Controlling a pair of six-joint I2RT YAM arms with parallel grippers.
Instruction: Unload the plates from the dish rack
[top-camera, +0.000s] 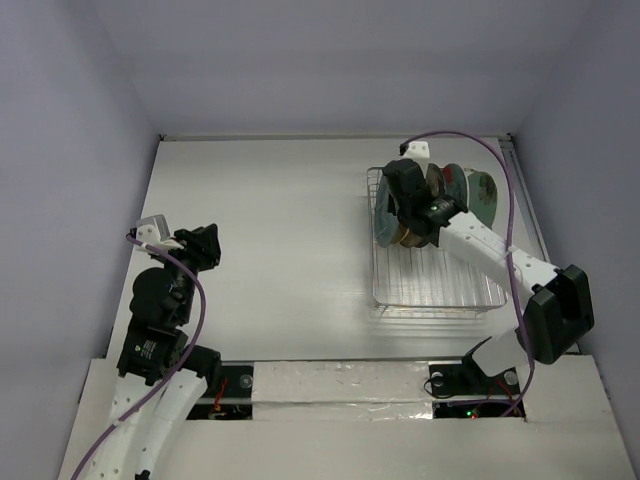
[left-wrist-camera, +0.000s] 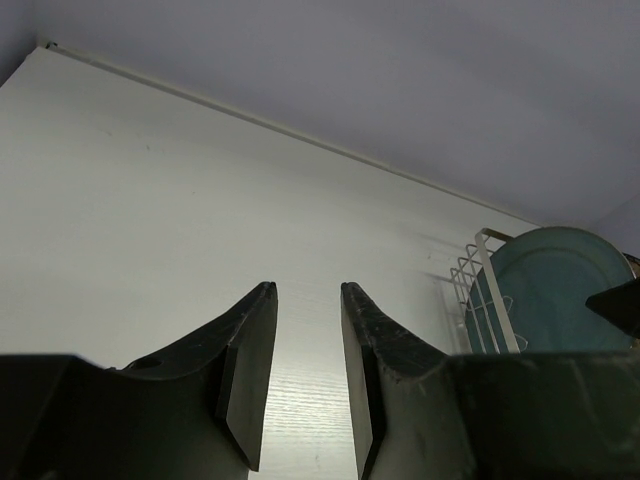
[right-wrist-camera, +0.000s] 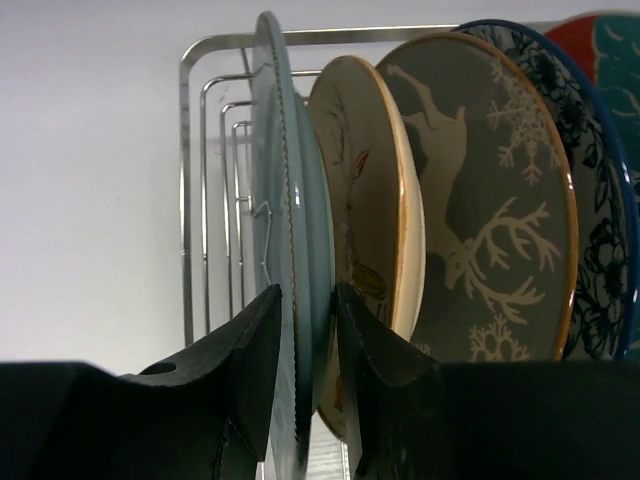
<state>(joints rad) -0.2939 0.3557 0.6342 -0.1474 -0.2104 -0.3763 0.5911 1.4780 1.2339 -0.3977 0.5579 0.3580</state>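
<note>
Table (top-camera: 280, 230): white, flat top with a faint wood grain visible in the left wrist view. Walls (top-camera: 320, 60): plain pale lavender-grey, enclosing the table on the far, left and right sides. A thin pale rail (top-camera: 527, 205) runs along the table's right edge. At the near edge, a crinkled silvery strip (top-camera: 340, 382) lies across a white board (top-camera: 340, 445).
</note>
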